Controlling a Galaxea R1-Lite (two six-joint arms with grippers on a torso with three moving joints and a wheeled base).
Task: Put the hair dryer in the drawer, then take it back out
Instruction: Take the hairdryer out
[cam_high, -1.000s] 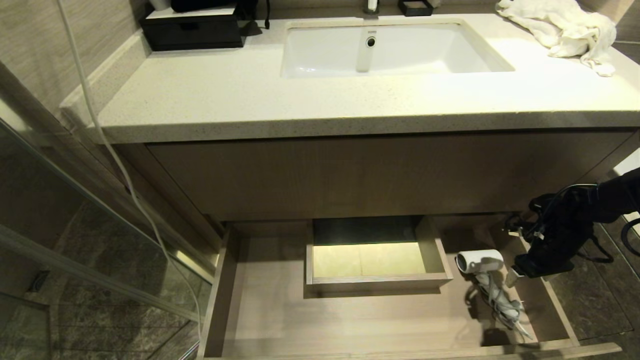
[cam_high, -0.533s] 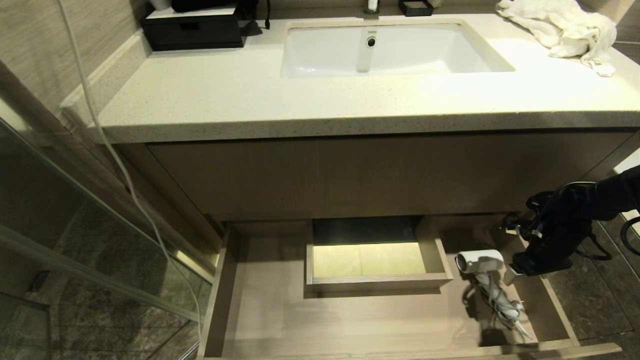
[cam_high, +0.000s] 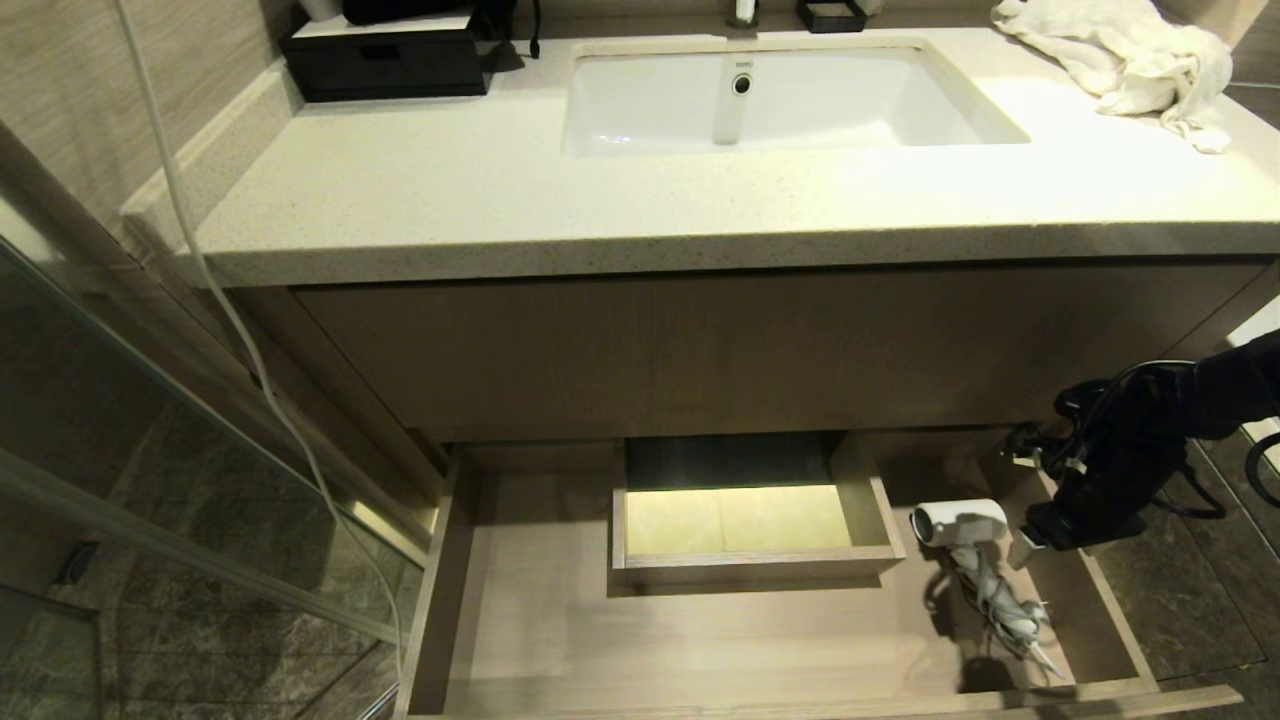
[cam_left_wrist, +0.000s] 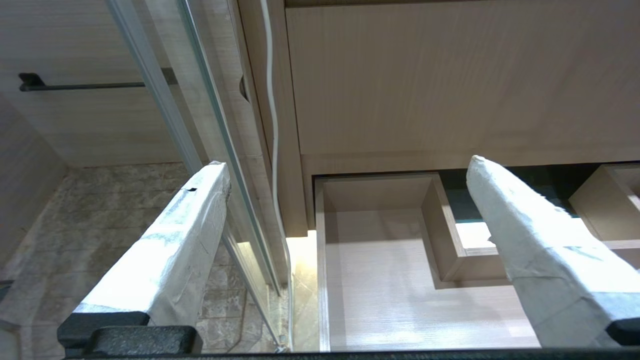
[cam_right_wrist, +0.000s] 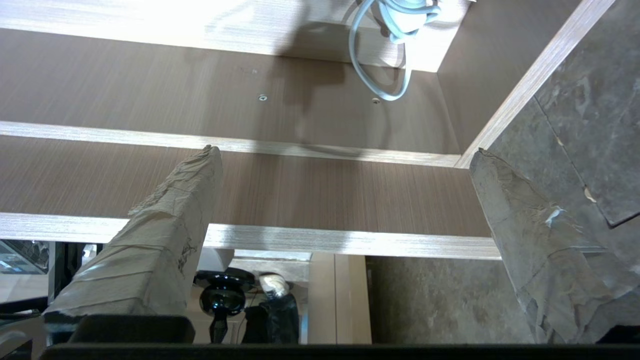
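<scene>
As it lies in drawer (cam_high: 700, 640), hair dryer (cam_high: 962, 523) mouth leftward (handle nearward)

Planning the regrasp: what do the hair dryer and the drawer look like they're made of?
Hair dryer: smooth white body with a soft sheen, likely plastic; its wound cord looks rubbery. Drawer: matte light-brown board with fine straight grain lines, probably laminate or veneer, though solid wood can't be ruled out.

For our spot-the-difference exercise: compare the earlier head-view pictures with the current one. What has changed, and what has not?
Almost nothing. The right gripper, open and empty, has crept slightly up and left beside the hair dryer. The hair dryer lies untouched in the open drawer; the towel has not moved.
</scene>
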